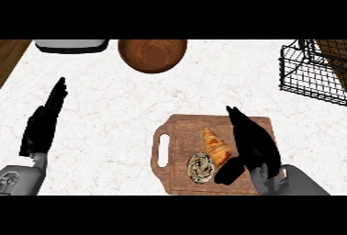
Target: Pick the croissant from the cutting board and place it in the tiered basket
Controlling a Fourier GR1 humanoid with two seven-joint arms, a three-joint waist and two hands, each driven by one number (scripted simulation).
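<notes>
The right hand is hovering over the cutting board in the lower right of the frame, its grey forearm coming in from the bottom edge. Its fingers are stretching straight toward the top of the frame and lying close together, while the thumb is angling down to the left; the hand is holding nothing. The thumb tip is sitting just beside the lower end of the croissant, though whether it is touching cannot be told.

The left hand is resting at the left edge of the frame, fingers straight and pointing up, holding nothing.

The cutting board is lying on the pale, marbled surface. It is a brown wooden rectangle with rounded corners and a slot handle cut along its left side. The croissant is lying on the board near its middle, golden, ridged and tapering toward the top of the frame. Just below and left of it a small round, patterned object is sitting on the board; what it is cannot be told.

The tiered basket, made of dark wire mesh, is standing in the upper right corner, well apart from the board. A round wooden bowl is sitting at the top centre, and a white-and-grey object is showing partly at the upper left.
</notes>
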